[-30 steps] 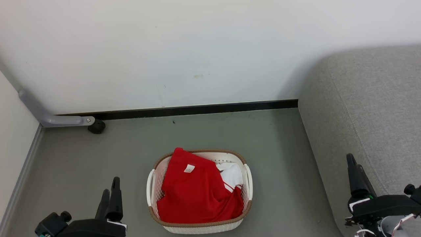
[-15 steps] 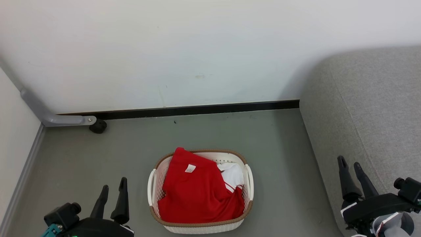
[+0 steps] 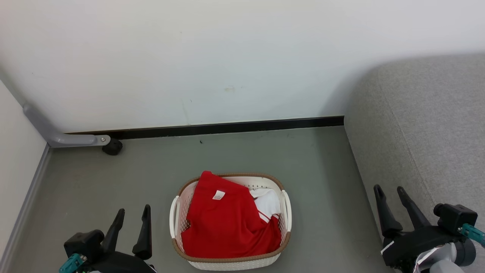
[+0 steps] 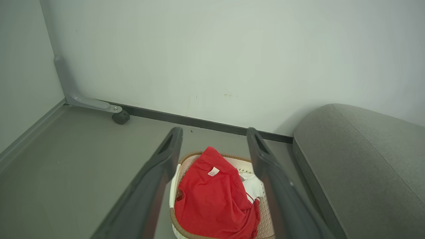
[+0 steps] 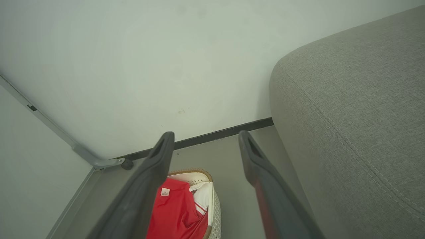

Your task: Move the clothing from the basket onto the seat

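- Rear wall (image 3: 227,57): white, plain and matte, spanning the far side of the head view. A small yellowish mark (image 3: 228,88) sits near its middle.
- Side wall (image 3: 15,159): off-white, at left. It meets the rear wall at a corner.
- Skirting (image 3: 227,127): black band along the foot of the rear wall.
- Edging (image 3: 26,197): grey, along the foot of the side wall.
- Floor (image 3: 246,155): smooth, grey-green, faintly scuffed.
- Bracket (image 3: 57,138): grey bar that descends the corner, then runs along the floor to a black caster (image 3: 112,146).
- Seat (image 3: 428,125): grey fabric with rounded edges, at right, close to the rear wall. A soft shadow lies on the wall beside it.
- Light: even and diffuse.
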Available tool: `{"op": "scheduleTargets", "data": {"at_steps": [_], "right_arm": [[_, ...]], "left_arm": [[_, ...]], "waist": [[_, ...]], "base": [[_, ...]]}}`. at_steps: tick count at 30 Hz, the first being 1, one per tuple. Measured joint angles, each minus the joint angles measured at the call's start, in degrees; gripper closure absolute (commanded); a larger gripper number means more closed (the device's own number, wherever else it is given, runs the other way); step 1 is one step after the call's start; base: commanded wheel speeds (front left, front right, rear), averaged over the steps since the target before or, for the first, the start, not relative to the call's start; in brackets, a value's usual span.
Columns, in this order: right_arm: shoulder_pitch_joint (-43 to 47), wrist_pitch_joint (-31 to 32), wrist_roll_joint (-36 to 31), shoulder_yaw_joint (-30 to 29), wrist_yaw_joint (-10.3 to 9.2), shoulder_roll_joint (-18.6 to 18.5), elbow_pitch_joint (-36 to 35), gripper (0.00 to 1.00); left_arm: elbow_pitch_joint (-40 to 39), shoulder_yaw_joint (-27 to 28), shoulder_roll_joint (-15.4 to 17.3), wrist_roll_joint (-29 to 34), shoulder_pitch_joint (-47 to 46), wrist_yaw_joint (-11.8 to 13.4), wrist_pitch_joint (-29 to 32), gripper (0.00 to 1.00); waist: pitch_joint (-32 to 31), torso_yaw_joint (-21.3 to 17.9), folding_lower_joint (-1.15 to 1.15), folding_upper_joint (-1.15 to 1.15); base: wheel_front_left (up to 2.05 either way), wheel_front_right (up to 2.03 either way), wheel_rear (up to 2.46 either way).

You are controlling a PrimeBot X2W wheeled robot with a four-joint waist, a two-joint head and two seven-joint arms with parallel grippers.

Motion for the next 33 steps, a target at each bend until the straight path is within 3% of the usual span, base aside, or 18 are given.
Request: {"op": "scheduleTargets", "data": {"at_steps": [24, 33], "right_arm": [[-2.0, -5.0, -18.6, 4.1, 0.00, -0.9, 2.7, 0.00], [-1.9, -5.0, -18.7, 3.1, -0.04, -0.8, 3.2, 0.00]], "left_arm": [[1.7, -1.7, 0.4, 19.0, -1.0, -0.1, -5.0, 0.00], [1.9, -1.4, 0.3, 19.4, -1.0, -0.5, -5.0, 0.00]], "waist": [[-0.3, 0.0, 0.00, 0.00], [-0.2, -0.3, 0.00, 0.00]], "base": [[0.00, 0.00, 0.00], [0.00, 0.00, 0.00]]}}
